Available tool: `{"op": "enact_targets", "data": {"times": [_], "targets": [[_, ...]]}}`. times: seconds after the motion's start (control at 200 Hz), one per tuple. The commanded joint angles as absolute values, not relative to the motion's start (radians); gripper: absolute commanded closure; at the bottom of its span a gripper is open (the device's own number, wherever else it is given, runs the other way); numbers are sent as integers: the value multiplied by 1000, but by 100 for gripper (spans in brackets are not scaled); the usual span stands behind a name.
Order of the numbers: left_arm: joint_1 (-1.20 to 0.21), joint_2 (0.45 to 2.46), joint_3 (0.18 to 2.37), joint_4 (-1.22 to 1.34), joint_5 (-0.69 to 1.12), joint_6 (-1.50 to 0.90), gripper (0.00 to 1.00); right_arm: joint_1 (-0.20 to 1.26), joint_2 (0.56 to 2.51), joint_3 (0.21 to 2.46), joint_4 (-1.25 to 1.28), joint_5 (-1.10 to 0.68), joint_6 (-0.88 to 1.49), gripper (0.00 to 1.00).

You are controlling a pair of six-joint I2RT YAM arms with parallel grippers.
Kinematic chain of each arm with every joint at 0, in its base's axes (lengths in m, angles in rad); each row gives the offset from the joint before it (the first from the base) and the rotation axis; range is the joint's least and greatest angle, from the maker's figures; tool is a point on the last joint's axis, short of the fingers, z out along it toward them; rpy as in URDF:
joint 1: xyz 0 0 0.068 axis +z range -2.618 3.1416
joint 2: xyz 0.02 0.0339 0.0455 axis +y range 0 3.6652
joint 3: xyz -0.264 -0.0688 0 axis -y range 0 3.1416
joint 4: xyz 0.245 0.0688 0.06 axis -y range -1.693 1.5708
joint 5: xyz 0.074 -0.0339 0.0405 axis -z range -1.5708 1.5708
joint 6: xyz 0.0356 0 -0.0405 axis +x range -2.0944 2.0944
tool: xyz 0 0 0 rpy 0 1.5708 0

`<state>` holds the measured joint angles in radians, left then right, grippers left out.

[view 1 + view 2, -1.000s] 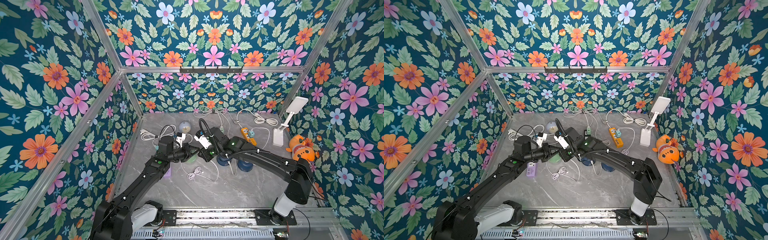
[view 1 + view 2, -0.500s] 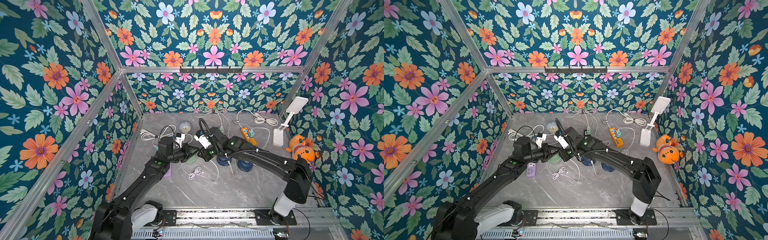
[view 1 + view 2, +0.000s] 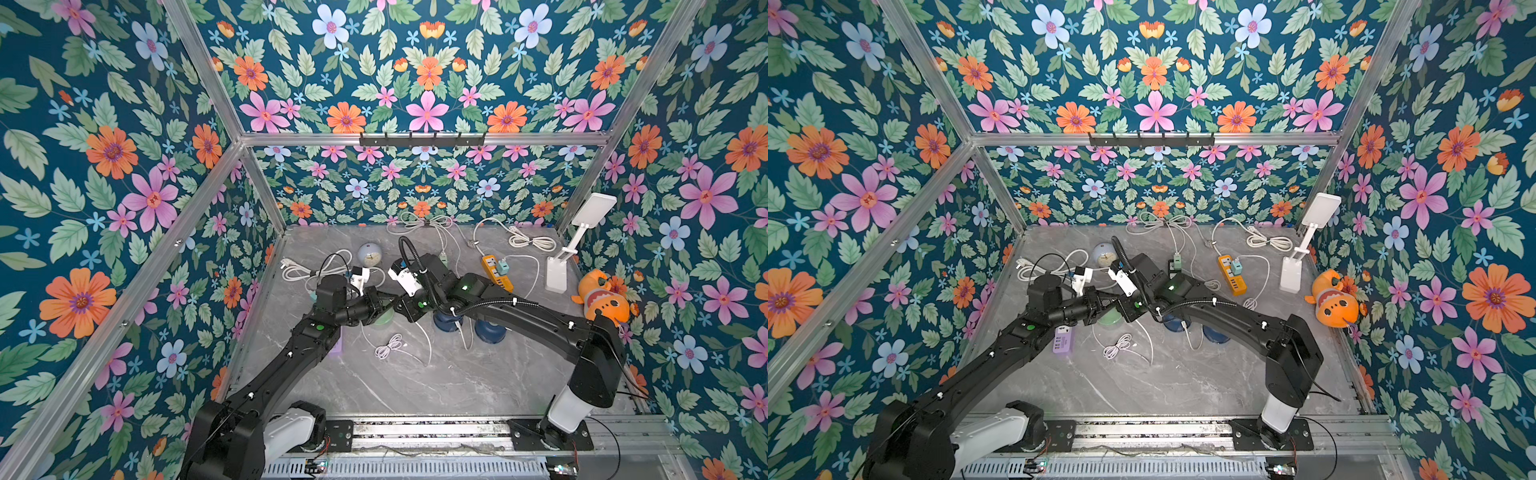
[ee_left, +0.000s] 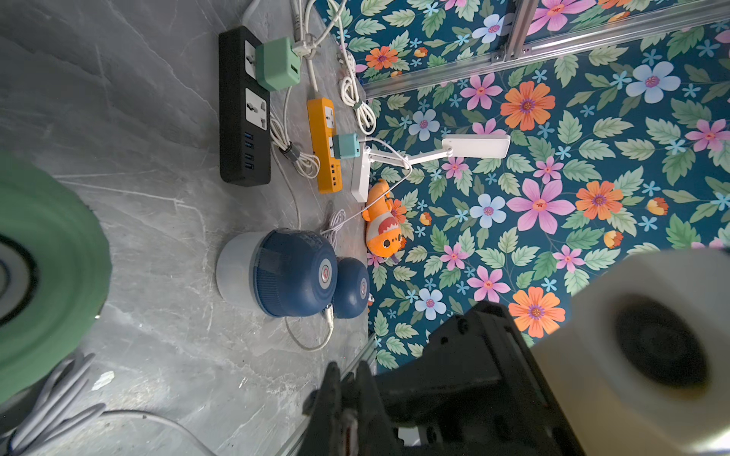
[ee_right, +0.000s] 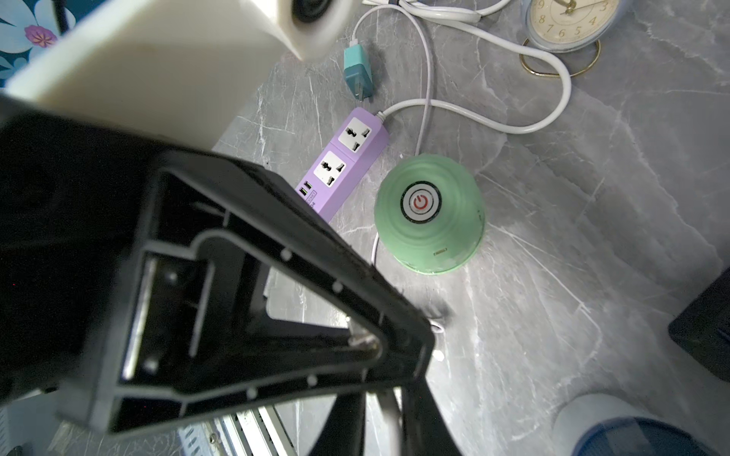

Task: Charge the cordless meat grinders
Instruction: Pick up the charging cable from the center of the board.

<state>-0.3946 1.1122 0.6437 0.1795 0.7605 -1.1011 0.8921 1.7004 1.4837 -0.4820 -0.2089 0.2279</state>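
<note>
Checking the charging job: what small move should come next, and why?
Probably close the right gripper on the cable held between the two grippers, then open the left to hand it over: the side port of the mint green grinder sits empty, both grippers hover nearby, and a white cable meets a navy grinder.

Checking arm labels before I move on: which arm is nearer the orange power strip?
Right. The right arm passes close beside the orange power strip; the left arm reaches only to the green grinder, farther away from the strip.

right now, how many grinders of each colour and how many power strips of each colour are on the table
navy blue grinders: 2
mint green grinder: 1
black power strip: 1
orange power strip: 1
purple power strip: 1
total: 6
</note>
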Motion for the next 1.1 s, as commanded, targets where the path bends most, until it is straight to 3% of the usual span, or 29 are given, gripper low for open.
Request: {"op": "enact_targets", "data": {"times": [0.0,0.125,0.17,0.25,0.33,0.46,0.685,0.925,1.095], "targets": [[-396,1117,646,179,788,-1102,100,893,1694,1493,-420,-206,215,87],[-396,1118,646,182,788,-1104,99,893,1693,1494,-428,-197,213,100],[-396,1116,647,178,785,-1103,87,893,1695,1494,-431,-192,212,100],[-394,1097,657,127,736,-1080,46,893,1695,1492,-441,-180,213,100],[-391,1077,692,20,648,-1006,30,890,1695,1484,-448,-164,217,100],[-390,1037,685,-81,434,-850,26,870,1695,1453,-453,-130,238,100],[-406,892,436,56,160,-753,24,787,1744,1448,-448,-165,295,100],[-455,851,302,172,81,-654,22,737,1874,1520,-413,-253,363,100],[-598,877,250,276,-40,-568,21,726,1979,1633,-430,-298,371,100]]}}
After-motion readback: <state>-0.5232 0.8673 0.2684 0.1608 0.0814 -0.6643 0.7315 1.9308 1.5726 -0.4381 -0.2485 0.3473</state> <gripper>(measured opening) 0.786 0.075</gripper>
